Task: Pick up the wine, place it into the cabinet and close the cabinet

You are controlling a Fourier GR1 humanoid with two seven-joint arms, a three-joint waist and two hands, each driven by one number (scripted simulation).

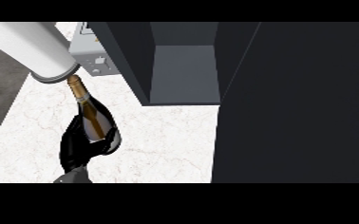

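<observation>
Left hand (79,147) down at 7 o'clock has its fingers wrapped round the fat end of the wine (93,116), neck pointing up toward 11 (nearly touching that big white cylinder (35,47)). Open cabinet (184,73) sits at 12 o'clock, its dark door (288,104) swung out at 3.

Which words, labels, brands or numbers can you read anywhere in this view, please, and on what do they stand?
None can be read.
The wine bottle, held in the left hand, shows a gold neck foil and a pale label area, with no lettering that can be made out.
The grey appliance behind it has knobs, but any markings are too small to read.
The cabinet is unmarked.
</observation>
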